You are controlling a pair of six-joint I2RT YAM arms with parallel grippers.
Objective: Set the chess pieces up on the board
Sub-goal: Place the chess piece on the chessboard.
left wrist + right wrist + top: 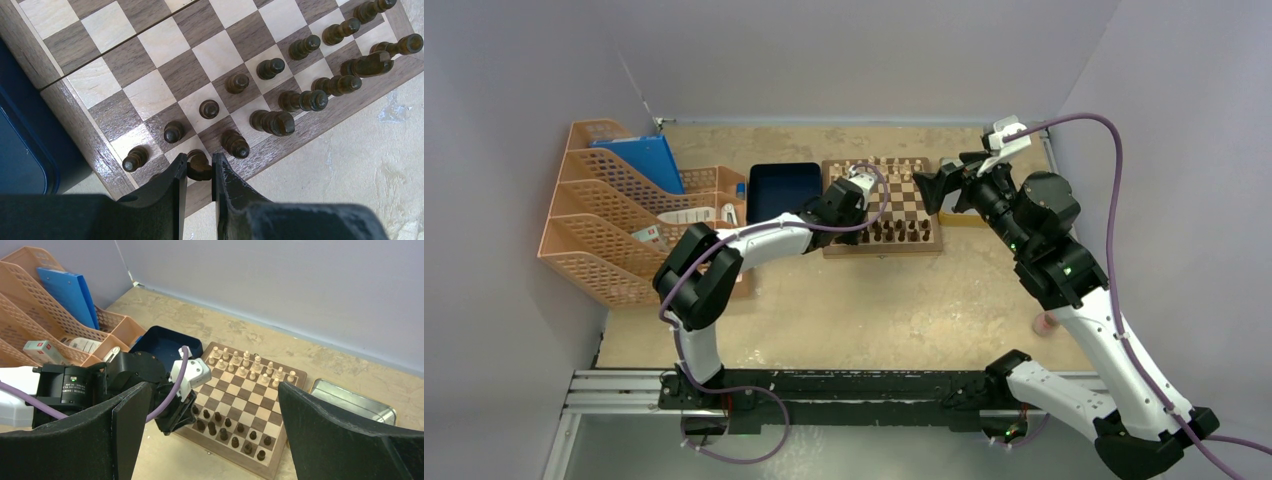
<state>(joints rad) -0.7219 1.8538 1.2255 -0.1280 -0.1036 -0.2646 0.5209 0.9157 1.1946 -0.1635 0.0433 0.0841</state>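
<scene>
The board (886,203) lies at the back middle of the table. Dark chess pieces (896,232) fill its near two rows, and light ones (890,168) its far rows. My left gripper (848,220) hangs over the board's near left corner. In the left wrist view it (199,167) is shut on a dark chess piece (198,165) standing on the back row, next to a corner piece (135,158). The dark pieces all stand upright. My right gripper (934,186) hovers open by the board's right edge, fingers (125,425) wide apart and empty.
A dark blue tray (782,188) sits against the board's left side. A silver metal tray (352,402) lies to its right. Orange file racks (614,215) with a blue folder stand at far left. A small pink object (1046,322) lies by the right arm.
</scene>
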